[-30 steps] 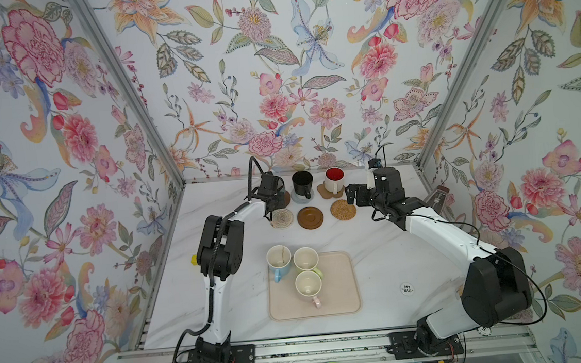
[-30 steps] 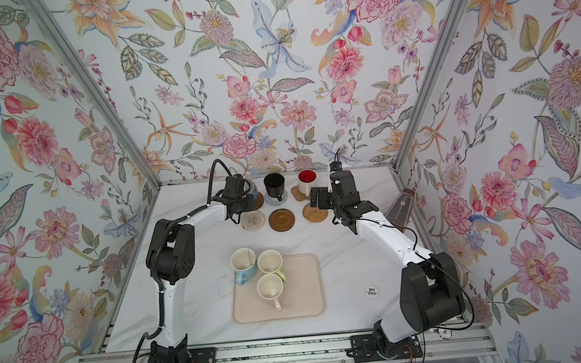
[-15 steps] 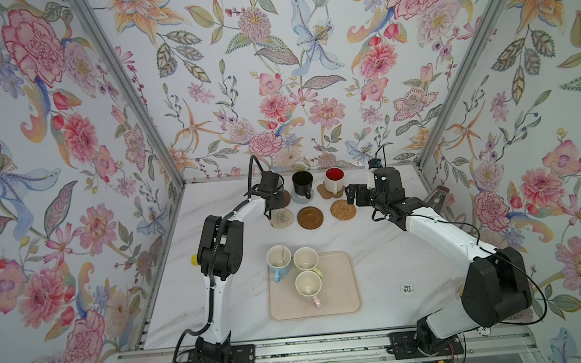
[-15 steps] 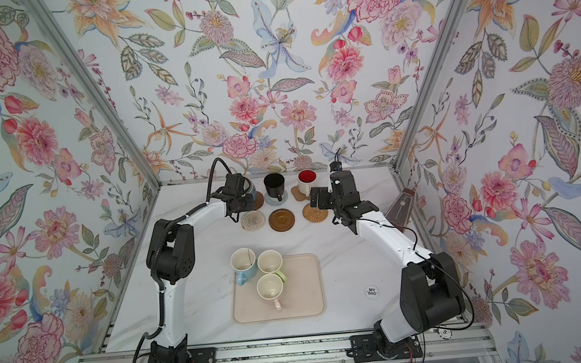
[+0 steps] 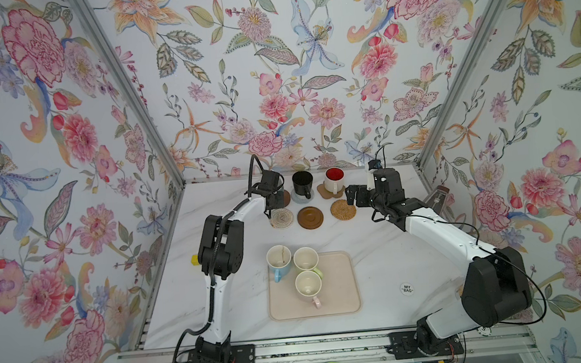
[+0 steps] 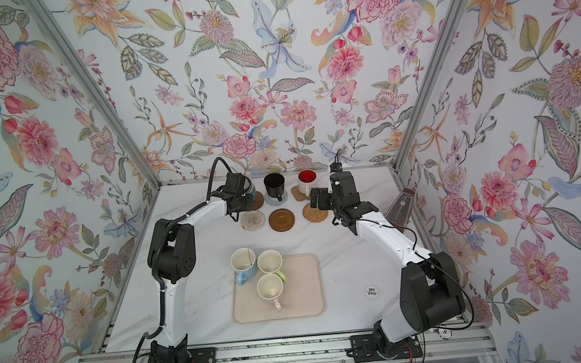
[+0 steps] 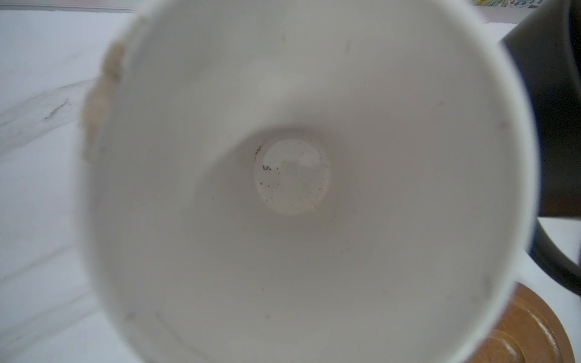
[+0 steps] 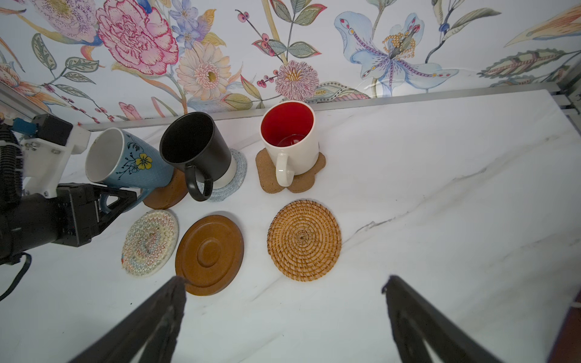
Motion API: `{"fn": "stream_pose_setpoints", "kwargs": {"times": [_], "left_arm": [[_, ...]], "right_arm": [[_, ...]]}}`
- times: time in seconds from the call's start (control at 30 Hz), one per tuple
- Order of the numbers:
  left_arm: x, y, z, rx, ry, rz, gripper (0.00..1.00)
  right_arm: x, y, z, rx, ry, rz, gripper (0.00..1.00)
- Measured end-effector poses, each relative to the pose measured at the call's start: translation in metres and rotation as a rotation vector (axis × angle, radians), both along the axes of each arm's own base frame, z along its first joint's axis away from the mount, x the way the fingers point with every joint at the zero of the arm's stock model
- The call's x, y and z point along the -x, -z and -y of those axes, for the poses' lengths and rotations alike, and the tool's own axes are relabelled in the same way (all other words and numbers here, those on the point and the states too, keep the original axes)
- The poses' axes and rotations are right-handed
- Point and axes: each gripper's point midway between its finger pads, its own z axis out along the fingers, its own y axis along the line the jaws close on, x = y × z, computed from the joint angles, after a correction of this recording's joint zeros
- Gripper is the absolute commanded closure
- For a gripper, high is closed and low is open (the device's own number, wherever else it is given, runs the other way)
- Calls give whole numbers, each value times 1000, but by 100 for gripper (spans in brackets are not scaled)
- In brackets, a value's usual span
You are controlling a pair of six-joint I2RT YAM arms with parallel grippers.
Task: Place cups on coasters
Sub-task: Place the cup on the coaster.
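Top view: black mug (image 5: 302, 183) on grey coaster (image 5: 299, 199), red-lined mug (image 5: 334, 179) on flower coaster (image 5: 325, 192), far side. Right end effector (image 5: 351, 197) released, empty, beside rattan coaster (image 5: 343, 209).
Right wrist: left end effector (image 8: 116, 199) clenched on handle of tilted blue mug (image 8: 125, 158), base at far-left brown coaster (image 8: 166, 195).
Left wrist: mug's white inside fills view.

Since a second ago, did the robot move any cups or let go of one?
Nothing visibly moved. The left pincer stays shut on the handle of the blue flowered mug at the dark brown coaster. The right pincer stays open and holds nothing. The black mug and the red-inside mug have not shifted.
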Motion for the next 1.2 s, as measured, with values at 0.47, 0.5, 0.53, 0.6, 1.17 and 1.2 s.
{"fn": "stream_pose_setpoints", "kwargs": {"times": [0.47, 0.5, 0.53, 0.6, 1.17, 1.2], "left_arm": [[-2, -1, 1, 0, -1, -4, 76], [-2, -1, 1, 1, -2, -3, 75], [-2, -2, 1, 2, -2, -1, 74], [-3, -3, 1, 3, -3, 2, 73], [-3, -3, 1, 4, -2, 5, 56], [-3, -3, 1, 4, -2, 5, 54]], "right_arm": [[0, 0, -1, -3, -3, 1, 1], [0, 0, -1, -3, -4, 1, 1], [0, 0, -1, -4, -6, 1, 1], [0, 0, -1, -5, -7, 1, 1], [0, 0, -3, -11, -11, -1, 1], [0, 0, -3, -11, -11, -1, 1]]}}
